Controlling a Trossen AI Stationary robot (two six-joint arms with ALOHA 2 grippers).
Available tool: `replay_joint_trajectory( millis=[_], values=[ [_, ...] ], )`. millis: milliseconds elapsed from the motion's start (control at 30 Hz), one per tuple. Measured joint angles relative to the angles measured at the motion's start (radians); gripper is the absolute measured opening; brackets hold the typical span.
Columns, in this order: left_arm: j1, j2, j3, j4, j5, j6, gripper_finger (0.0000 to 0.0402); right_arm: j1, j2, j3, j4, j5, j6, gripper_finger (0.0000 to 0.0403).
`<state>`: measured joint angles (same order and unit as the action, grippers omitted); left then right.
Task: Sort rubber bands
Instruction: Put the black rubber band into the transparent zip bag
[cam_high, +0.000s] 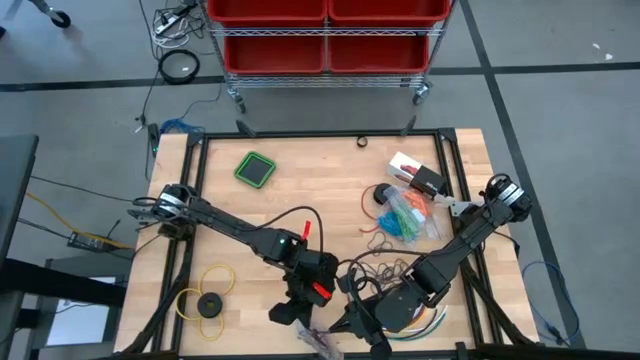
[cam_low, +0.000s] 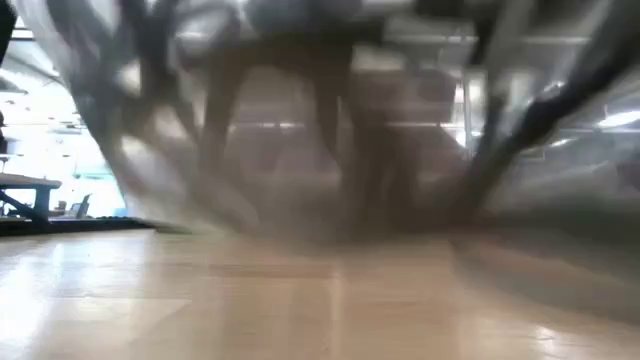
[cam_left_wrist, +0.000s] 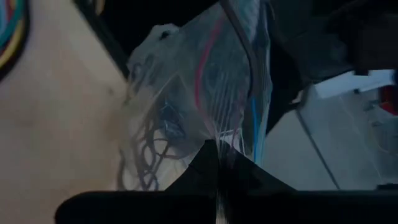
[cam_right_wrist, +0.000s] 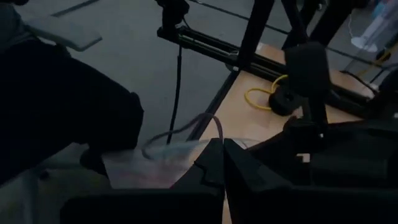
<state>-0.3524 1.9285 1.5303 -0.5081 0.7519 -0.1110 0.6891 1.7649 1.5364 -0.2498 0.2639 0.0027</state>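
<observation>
Progress: you are early on, judging by the layout; no separate colour piles show anywhere on the surface (cam_high: 470, 160), so the sorting itself looks not yet begun.
Left pincer (cam_left_wrist: 217, 155): clenched on the edge of a clear plastic bag (cam_left_wrist: 186, 93) at the near edge of the surface, holding it up.
Right pincer (cam_right_wrist: 222, 155): clenched as well, pinching the same bag from the other side, so you have it between both arms.
Bag contents: dark thin loops show through the plastic in the left wrist view; they look like rubber bands, though you cannot tell their colour for sure.
Rubber bands (cam_high: 408, 218): a bagged group in clear plastic, mostly blue and green with some orange, lies on the right half of the surface, well apart from the bag.
Green tray (cam_high: 255, 168): sits toward the far left, with nothing seen in it.
Left to do: open or empty the bag, then split every colour.
</observation>
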Motion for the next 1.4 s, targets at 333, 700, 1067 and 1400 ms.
replay_joint_trajectory(
  millis=[333,700,1067,1400],
  values=[
    [0.001,0.0,0.0,0.045,0.068,-0.005,0.001,0.0,0.0,0.0,0.034,-0.026,-0.072,0.0005],
    [0.012,0.0,0.0,0.103,0.066,-0.031,0.001,-0.008,0.0,0.0,0.158,-0.036,-0.158,0.0041],
    [0.013,-0.001,-0.002,0.14,0.07,-0.05,0.001,-0.032,0.0,0.0,0.226,-0.135,-0.154,0.0065],
    [0.011,-0.001,-0.003,0.151,0.073,-0.054,0.001,-0.043,0.045,0.0,0.3,-0.19,-0.111,0.0103]
  ],
)
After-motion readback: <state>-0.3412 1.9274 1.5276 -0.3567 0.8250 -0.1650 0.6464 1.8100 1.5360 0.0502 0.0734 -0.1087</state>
